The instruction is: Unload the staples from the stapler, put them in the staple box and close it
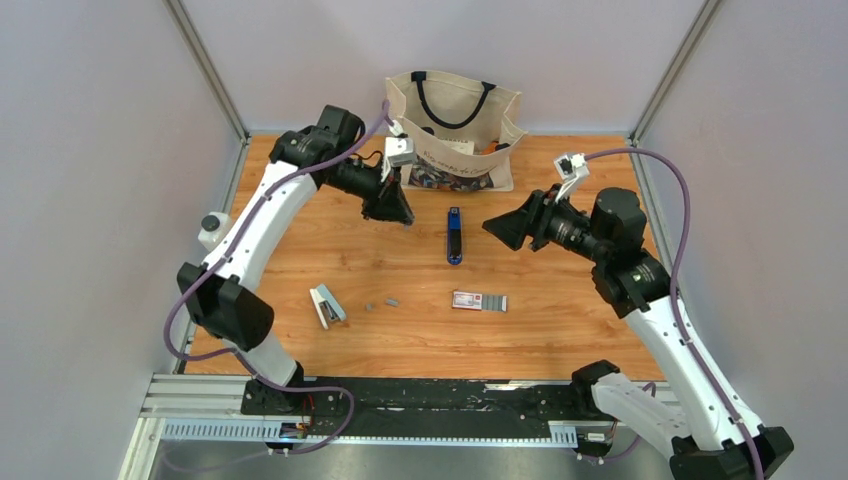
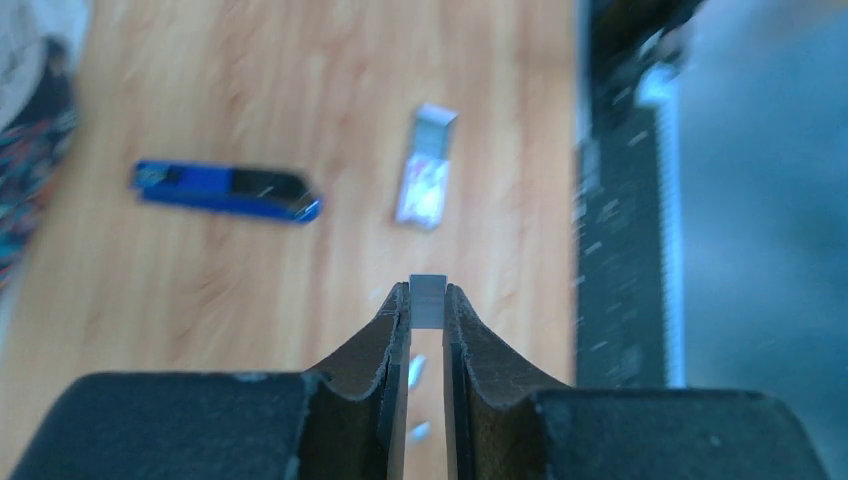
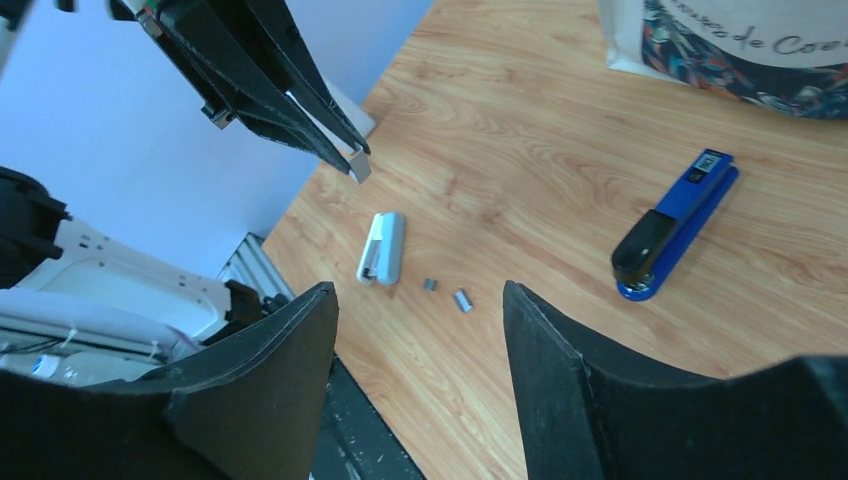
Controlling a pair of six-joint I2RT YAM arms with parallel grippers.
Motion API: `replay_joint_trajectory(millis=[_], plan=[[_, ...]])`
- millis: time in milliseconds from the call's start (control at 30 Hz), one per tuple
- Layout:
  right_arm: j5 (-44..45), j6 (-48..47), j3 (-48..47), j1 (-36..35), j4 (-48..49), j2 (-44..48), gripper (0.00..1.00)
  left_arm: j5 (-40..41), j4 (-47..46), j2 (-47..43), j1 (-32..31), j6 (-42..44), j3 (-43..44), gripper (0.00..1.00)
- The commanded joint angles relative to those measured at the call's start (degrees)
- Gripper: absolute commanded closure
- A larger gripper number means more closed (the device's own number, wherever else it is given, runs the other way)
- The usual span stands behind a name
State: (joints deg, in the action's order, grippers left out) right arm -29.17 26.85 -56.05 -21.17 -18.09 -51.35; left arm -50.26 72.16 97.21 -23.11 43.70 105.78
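The dark blue stapler (image 1: 455, 236) lies closed on the wooden table between the two grippers; it also shows in the left wrist view (image 2: 225, 190) and the right wrist view (image 3: 675, 225). My left gripper (image 1: 400, 215) (image 2: 428, 288) hangs above the table, left of the stapler, shut on a small grey strip of staples (image 2: 429, 305) (image 3: 360, 168). Two more staple strips (image 1: 392, 299) (image 3: 463, 300) lie on the table nearer the front. My right gripper (image 1: 495, 228) (image 3: 417, 290) is open and empty, just right of the stapler and above the table.
A pale grey-blue and white stapler (image 1: 326, 304) (image 3: 383, 247) lies front left. A red-and-white box (image 1: 479, 301) (image 2: 425, 178) lies front of the blue stapler. A cream tote bag (image 1: 455, 130) stands at the back. Walls close in the sides; a metal rail (image 1: 400, 400) runs along the front edge.
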Motion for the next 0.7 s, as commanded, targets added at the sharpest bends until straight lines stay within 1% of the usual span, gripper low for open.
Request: replay_joint_trajectory(millis=[0,67,100,133,167,200,233,267,300,333,433,533,667], plan=[[-7.5,4.6,-2.0,0.3,3.1,2.4,0.34,-25.8,-27.2,-7.8,-0.1,-35.2,-11.2,0.96],[-8.9,7.1,-1.0,0.3,5.3,3.2,0.3,-26.5,-57.8,-12.2,-0.4,-61.2,-22.5,0.96],[-9.4,8.6,-0.5,0.3,6.6,3.4,0.29,-25.0,-78.7,-14.0,-0.6,-77.0,-28.0,0.96],[-10.0,9.9,0.2,0.3,8.4,3.5,0.29,-23.1,-97.8,-14.4,-0.8,-90.3,-31.3,0.96],[-10.5,11.4,0.9,0.3,9.7,3.5,0.28,-20.7,-111.6,-13.2,-1.0,-105.3,-32.9,0.96],[-11.0,12.5,1.3,0.2,11.5,3.6,0.28,-18.6,-123.5,-11.6,-1.3,-117.1,-32.9,0.96],[-11.3,13.3,1.6,0.2,13.0,3.6,0.28,-16.6,-133.1,-9.5,-1.7,-125.1,-32.4,0.96],[-11.8,13.9,1.6,0.0,13.9,3.5,0.28,-14.1,-140.6,-7.8,-1.9,-132.6,-32.1,0.96],[-12.4,14.4,1.3,0.2,14.7,3.5,0.28,-12.2,-145.4,-6.6,-2.1,-136.9,-32.1,0.96],[-13.1,14.8,0.9,0.1,15.2,3.2,0.29,-10.8,-145.5,-6.2,-2.3,-138.6,-32.2,0.96],[-12.8,14.5,-1.0,-0.2,14.7,2.2,0.31,-9.1,-144.8,-7.6,-2.7,-136.6,-34.8,0.96],[-11.0,14.0,-1.9,-0.6,14.1,1.1,0.33,-8.3,-144.9,-9.1,-3.6,-136.7,-37.7,0.96],[-11.5,16.5,-1.3,-1.2,17.6,-1.0,0.35,-8.2,-143.6,-10.9,-4.7,-134.2,-40.8,0.96]])
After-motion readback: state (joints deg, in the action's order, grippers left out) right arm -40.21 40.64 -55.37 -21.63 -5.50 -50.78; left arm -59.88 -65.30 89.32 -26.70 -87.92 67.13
